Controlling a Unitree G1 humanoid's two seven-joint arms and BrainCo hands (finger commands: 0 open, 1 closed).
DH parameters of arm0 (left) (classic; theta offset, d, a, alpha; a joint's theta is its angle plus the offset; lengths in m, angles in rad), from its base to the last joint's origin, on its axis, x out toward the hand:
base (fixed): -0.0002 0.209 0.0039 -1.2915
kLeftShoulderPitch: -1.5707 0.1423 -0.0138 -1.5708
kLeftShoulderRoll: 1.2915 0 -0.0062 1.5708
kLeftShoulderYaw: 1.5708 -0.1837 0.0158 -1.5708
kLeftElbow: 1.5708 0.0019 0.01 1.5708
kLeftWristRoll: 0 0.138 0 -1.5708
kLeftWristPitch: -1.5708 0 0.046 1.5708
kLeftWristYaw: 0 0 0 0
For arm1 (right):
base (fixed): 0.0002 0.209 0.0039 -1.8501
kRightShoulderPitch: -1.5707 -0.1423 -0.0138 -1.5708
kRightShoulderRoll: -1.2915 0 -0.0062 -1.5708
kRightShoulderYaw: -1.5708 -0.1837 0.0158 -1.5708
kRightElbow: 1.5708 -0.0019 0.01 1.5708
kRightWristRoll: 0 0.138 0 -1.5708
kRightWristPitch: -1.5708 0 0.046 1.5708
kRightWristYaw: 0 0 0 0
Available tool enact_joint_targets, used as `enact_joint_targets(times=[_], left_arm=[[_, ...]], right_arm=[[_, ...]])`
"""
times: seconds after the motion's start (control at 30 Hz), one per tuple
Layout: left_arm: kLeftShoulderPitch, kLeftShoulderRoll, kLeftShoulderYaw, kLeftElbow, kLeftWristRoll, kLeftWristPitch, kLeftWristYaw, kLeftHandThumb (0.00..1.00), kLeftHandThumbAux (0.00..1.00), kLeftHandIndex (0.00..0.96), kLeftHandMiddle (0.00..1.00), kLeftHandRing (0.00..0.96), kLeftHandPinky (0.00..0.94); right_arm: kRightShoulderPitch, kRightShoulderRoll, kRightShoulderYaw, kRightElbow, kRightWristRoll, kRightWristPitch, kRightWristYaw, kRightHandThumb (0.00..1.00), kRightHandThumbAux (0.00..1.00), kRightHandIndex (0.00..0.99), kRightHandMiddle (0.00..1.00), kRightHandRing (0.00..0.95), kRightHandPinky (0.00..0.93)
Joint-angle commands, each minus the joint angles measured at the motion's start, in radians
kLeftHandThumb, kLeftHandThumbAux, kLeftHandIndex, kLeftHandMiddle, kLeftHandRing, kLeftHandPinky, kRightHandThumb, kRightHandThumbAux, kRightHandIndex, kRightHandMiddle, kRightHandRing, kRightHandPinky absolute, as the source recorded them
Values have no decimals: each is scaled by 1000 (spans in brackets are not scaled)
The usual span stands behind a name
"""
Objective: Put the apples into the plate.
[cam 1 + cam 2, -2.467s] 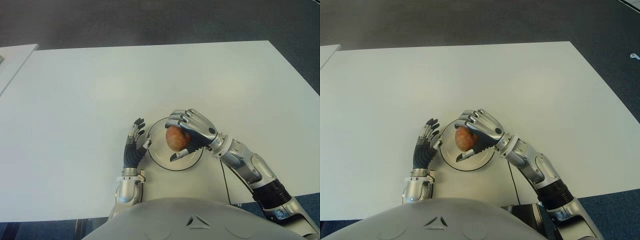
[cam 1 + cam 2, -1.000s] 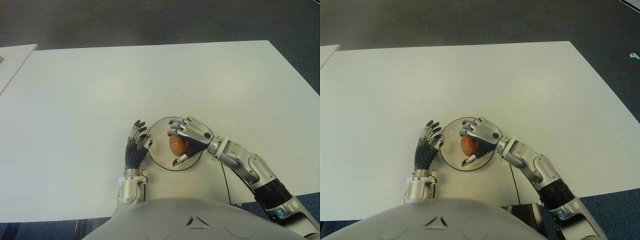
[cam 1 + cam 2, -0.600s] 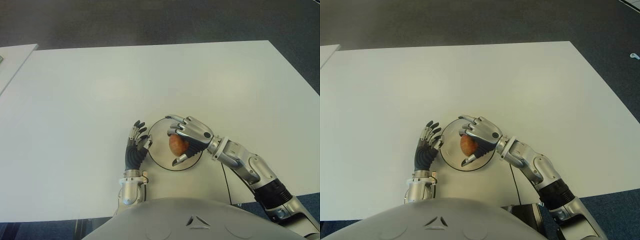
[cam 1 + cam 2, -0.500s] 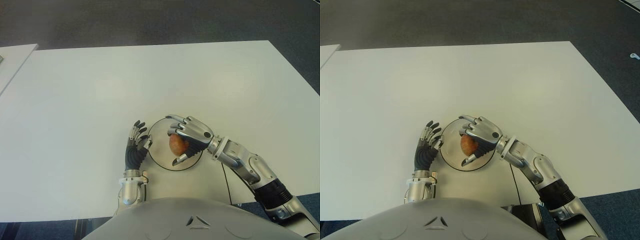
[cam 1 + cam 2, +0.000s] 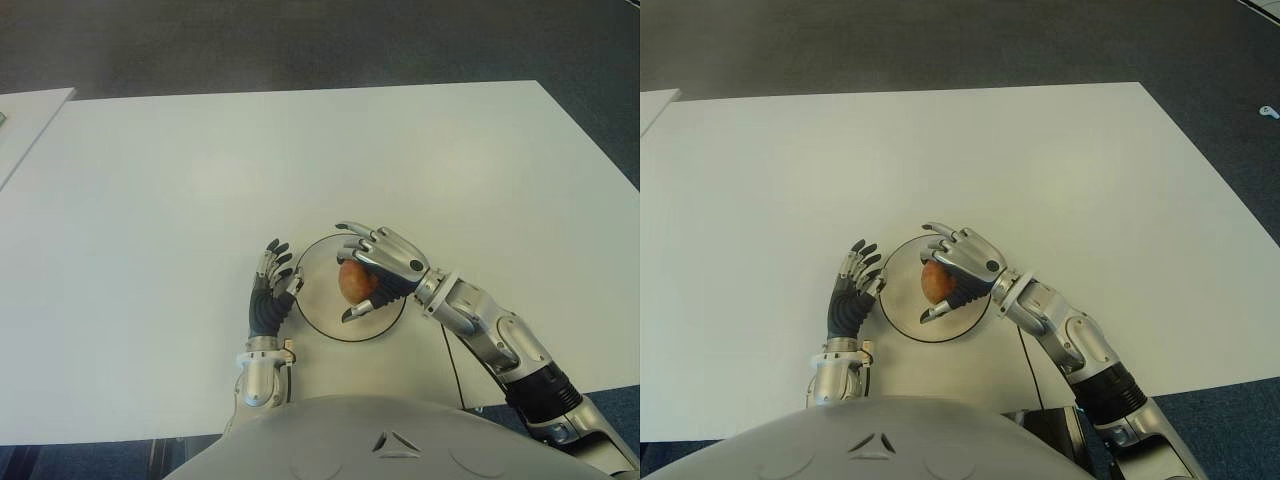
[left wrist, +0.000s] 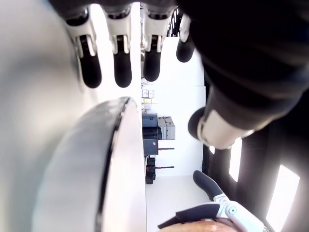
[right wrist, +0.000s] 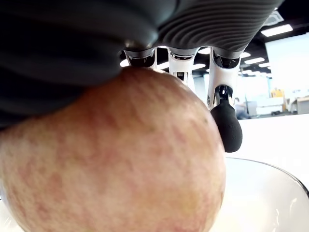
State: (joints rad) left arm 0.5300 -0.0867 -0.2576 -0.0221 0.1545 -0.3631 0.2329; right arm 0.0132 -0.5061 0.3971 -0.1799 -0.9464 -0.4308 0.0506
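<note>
Now the right robot hand [image 5: 372, 270], fingers loosening, cups the apple [image 5: 355, 282] on the plate [image 5: 318, 305].

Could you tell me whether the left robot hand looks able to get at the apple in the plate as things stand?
Probably not cleanly: the left robot hand is beside the plate, but the right robot hand arches over the apple.

Both eye views look steeply down from the head onto the white worktop [image 5: 300, 150], slightly offset sideways, sharing the plate [image 5: 318, 318] and both arms. The left wrist camera skims the plate's rim [image 6: 116, 130] from very near. The right wrist camera sits almost against the apple [image 7: 111, 159].
</note>
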Motion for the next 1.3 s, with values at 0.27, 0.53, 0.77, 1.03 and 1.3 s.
enact_joint_targets(times=[0.27,0.53,0.77,1.03,1.3], left_arm=[[-5,-36,-15,26,-6,-18,5,171,705,116,172,207,257],[-12,-35,-13,45,-12,-44,0,166,709,134,173,208,259],[-13,-33,-12,51,-12,-51,0,167,723,135,170,206,260],[-11,-32,-12,55,-10,-52,0,166,732,124,162,202,253],[-9,-32,-13,56,2,-68,8,171,723,121,168,205,262]], right_arm=[[29,36,-13,-11,27,34,-16,125,392,0,0,0,0],[39,48,-15,-3,33,34,-28,100,389,0,0,0,0],[44,50,-14,-4,32,32,-28,93,396,0,0,0,0],[54,53,-16,-12,27,34,-31,87,399,0,0,0,0],[61,57,-17,-20,27,44,-19,104,383,0,0,0,0]])
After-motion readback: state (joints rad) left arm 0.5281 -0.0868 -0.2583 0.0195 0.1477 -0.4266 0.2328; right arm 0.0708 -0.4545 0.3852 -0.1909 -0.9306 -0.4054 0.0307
